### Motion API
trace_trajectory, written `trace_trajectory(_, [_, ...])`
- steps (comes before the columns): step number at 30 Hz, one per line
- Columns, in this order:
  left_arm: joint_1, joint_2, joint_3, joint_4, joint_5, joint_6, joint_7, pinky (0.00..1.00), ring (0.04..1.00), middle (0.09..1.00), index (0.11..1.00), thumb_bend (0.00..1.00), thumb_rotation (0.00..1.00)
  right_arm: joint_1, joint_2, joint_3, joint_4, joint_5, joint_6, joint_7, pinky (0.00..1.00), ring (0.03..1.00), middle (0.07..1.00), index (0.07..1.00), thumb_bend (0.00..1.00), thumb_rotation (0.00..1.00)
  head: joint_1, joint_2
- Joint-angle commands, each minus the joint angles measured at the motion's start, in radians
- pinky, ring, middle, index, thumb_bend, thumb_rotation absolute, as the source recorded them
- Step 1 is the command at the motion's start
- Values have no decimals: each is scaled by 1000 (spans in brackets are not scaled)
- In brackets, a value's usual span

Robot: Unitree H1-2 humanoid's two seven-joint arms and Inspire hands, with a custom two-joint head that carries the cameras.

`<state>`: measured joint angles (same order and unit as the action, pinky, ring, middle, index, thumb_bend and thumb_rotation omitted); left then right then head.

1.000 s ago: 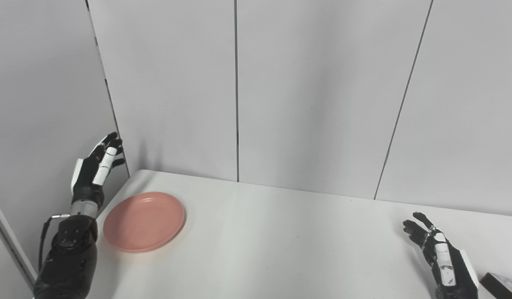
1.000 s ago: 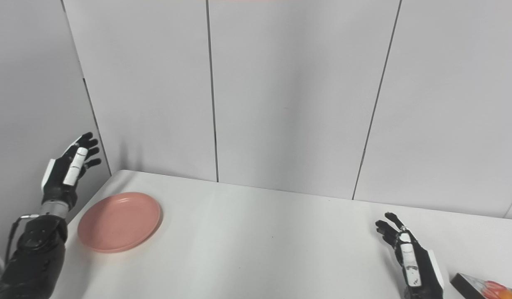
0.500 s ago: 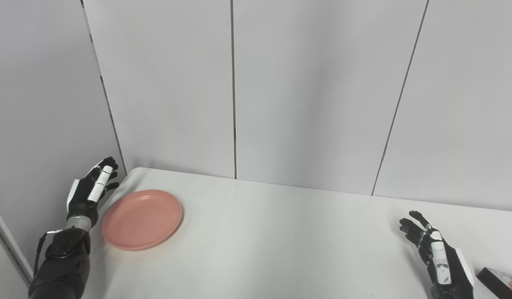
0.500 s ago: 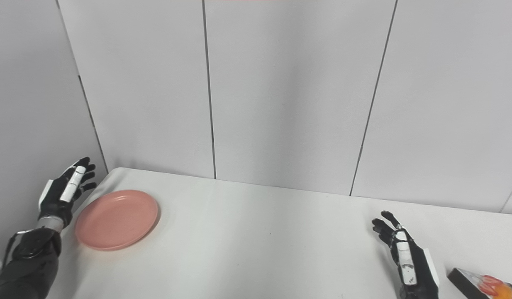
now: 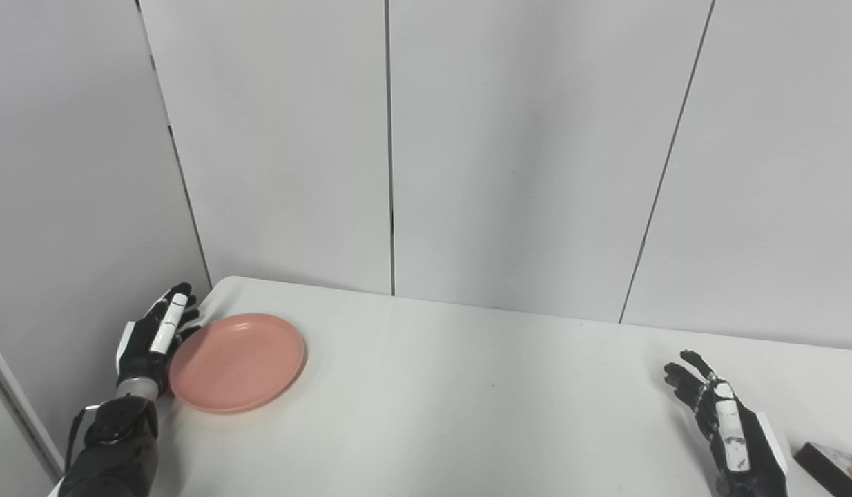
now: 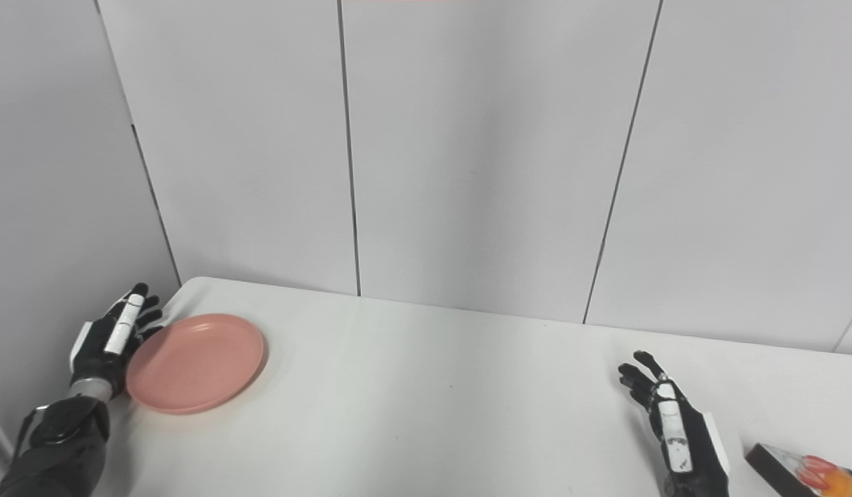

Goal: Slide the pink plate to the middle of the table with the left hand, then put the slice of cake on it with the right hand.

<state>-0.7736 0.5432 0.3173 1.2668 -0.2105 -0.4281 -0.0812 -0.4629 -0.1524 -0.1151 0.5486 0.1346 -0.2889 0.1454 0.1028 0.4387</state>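
Beside the pink plate (image 5: 237, 362), the left robot hand (image 5: 152, 339) has lowered.

Left hand (image 5: 152, 335) open beside pink plate (image 5: 237, 362), white table (image 5: 467, 400)

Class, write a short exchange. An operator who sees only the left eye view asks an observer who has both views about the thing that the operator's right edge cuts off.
Operator: There is a dark corner with some red on top at my right edge. What is it?
Observer: The slice of cake. The right eye view shows its dark side and an orange and red topping.
Operator: Does the wall carry on the same beyond my right edge?
Observer: The right eye view adds one more wall seam at its far right.
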Motion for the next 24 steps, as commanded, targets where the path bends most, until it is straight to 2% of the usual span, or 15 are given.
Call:
trace_trajectory(1, [-28,5,-7,-9,-3,-34,-5,730,845,847,848,819,779,104,35,9,61,6,17,-4,901,828,796,860,946,1000,1,1])
trace_trajectory(5, [-27,-13,-6,-18,-19,-27,-18,745,833,842,840,815,793,104,37,9,59,5,20,-6,898,830,796,855,962,1000,1,1])
trace_trajectory(10, [-20,-38,-9,-41,-31,-22,-37,780,840,860,886,808,822,106,39,12,54,-8,20,-16,887,822,791,850,970,1000,-8,3])
trace_trajectory(12, [-16,-56,8,-56,-57,-8,-45,797,831,849,874,798,791,108,41,11,49,-10,19,-17,886,820,790,850,964,1000,-11,5])
trace_trajectory(15, [-3,-85,24,-87,-87,-19,-54,745,815,826,862,735,770,113,45,13,32,-8,26,-19,891,817,788,847,966,1000,-19,11])
trace_trajectory(17, [6,-101,28,-111,-97,-34,-64,678,785,791,834,761,734,117,47,16,18,-12,34,-22,892,818,790,848,974,1000,-20,12])
trace_trajectory(19, [15,-116,25,-139,-96,-40,-76,653,772,778,822,781,729,120,47,19,8,-15,43,-25,889,816,787,846,972,1000,-20,12])
trace_trajectory(22, [29,-142,19,-182,-96,-38,-91,685,791,806,835,851,738,124,48,23,-5,-16,52,-26,883,817,786,845,977,1000,-20,13])
trace_trajectory(24, [34,-155,16,-203,-98,-28,-94,717,811,826,842,832,748,126,50,25,-12,-17,56,-27,883,818,786,845,979,1000,-23,13])
